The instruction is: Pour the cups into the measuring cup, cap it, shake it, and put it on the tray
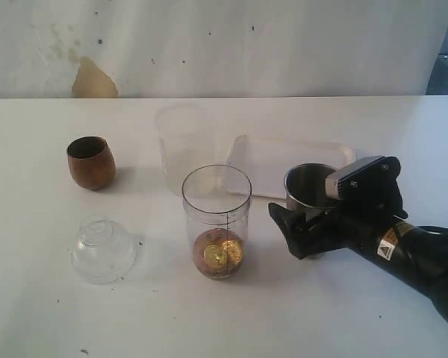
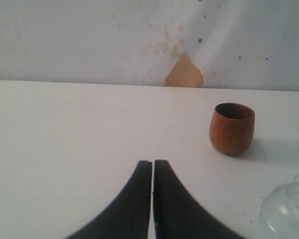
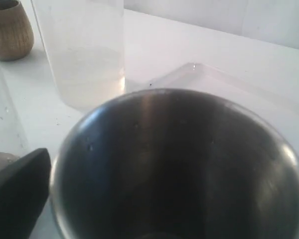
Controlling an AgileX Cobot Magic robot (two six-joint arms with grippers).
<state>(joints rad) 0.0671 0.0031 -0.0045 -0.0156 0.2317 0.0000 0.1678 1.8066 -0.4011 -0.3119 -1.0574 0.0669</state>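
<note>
The steel tumbler (image 1: 308, 186) was seen upright just beside the tray (image 1: 284, 156), straddled by the right gripper (image 1: 302, 220) with jaws spread wide (contact could not be told); the left gripper (image 2: 153, 167) was clenched empty. A level, straight movement was judged safest, lest the tumbler be tipped.

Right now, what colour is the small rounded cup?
Reddish brown; the small rounded cup shows best in the left wrist view.

We saw a glossy black right arm (image 1: 429, 265) with a yellow-and-white label (image 1: 388, 244). A grey housing (image 1: 356, 177) sat at one o'clock from the black right pincer (image 1: 305, 218). The left pincer (image 2: 153, 172) was matte black.
</note>
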